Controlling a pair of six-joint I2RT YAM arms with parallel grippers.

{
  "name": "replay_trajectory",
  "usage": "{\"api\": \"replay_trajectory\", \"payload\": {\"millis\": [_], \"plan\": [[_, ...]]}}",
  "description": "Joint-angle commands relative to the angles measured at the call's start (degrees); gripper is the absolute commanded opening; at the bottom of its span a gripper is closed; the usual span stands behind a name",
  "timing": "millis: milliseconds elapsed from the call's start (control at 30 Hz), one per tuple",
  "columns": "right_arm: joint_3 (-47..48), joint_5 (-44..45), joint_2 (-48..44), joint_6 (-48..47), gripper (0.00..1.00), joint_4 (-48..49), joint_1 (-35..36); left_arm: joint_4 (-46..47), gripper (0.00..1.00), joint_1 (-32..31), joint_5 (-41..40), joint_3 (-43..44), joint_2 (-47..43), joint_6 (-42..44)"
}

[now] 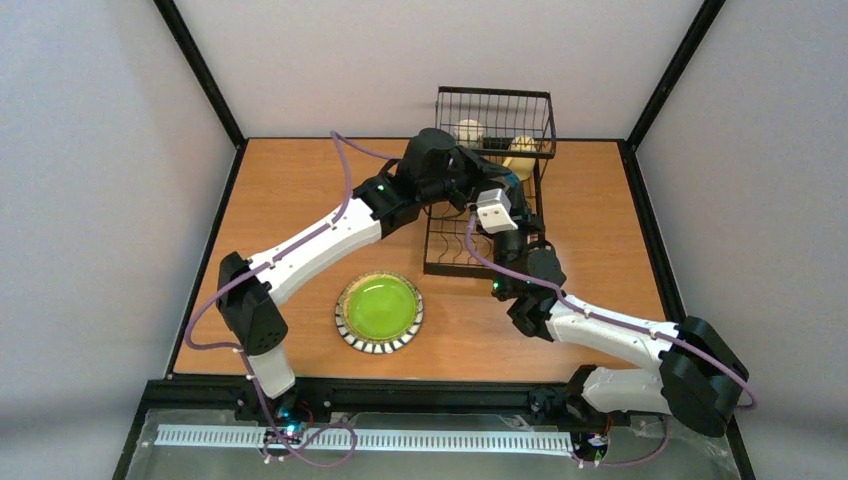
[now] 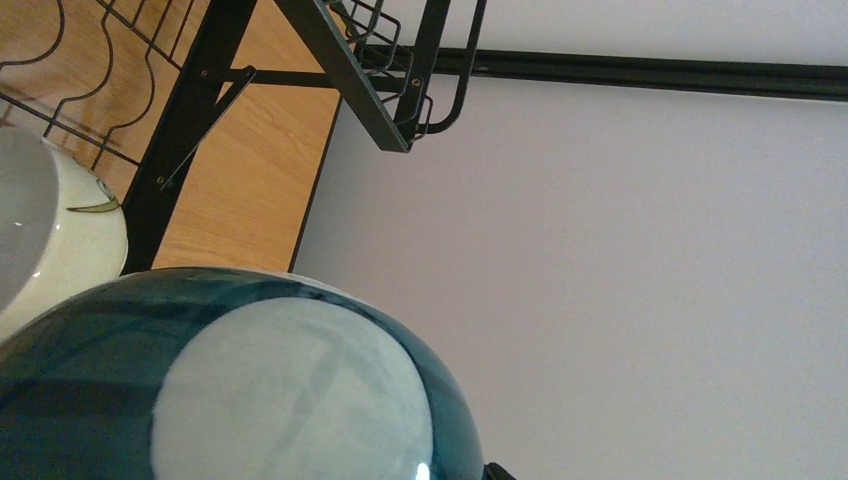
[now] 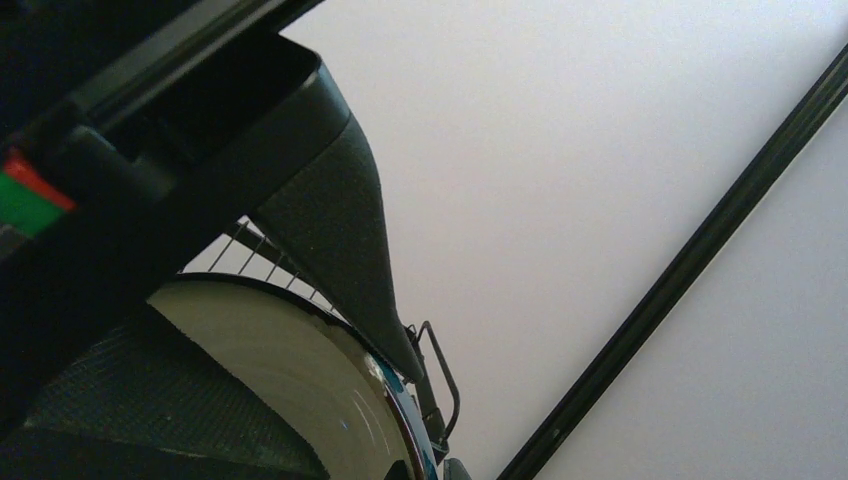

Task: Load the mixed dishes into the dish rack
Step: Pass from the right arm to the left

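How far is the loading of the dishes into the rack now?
Done: two cream dishes sit in the dish rack's lower tier. In hand: the right gripper is shut on the teal-banded cup's rim, at the rack. Left: the lime-green plate lies on the table, untouched.

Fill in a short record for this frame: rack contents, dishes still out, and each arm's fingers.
rack: dish rack, black wire, far half of table
lower tier: two cream mugs
still on table: lime-green plate, flat, near the arms
right fingers: shut on the wall of the teal-banded cup, at the rack
left fingers: hidden; state unclear
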Motion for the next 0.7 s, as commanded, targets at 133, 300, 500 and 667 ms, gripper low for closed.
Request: {"api": "replay_trajectory", "payload": {"millis": [133, 300, 500, 667], "plan": [[0.4, -1.4, -0.9, 0.1, 0.02, 13.1, 1.1, 4.1, 0.38, 0.0, -1.3, 1.7, 1.0, 0.8], [0.4, -1.3, -1.1, 0.9, 0.02, 12.2, 1.1, 5.4, 0.17, -0.3, -0.9, 1.4, 1.3, 1.3], [0.5, -1.1, -1.3, 1.7, 0.02, 11.5, 1.1, 8.0, 0.0, -0.4, -0.2, -0.1, 1.3, 2.0], [0.5, -0.8, -1.3, 2.9, 0.02, 10.4, 1.1, 11.4, 0.0, -0.4, 0.0, -3.2, 0.4, 2.1]]}}
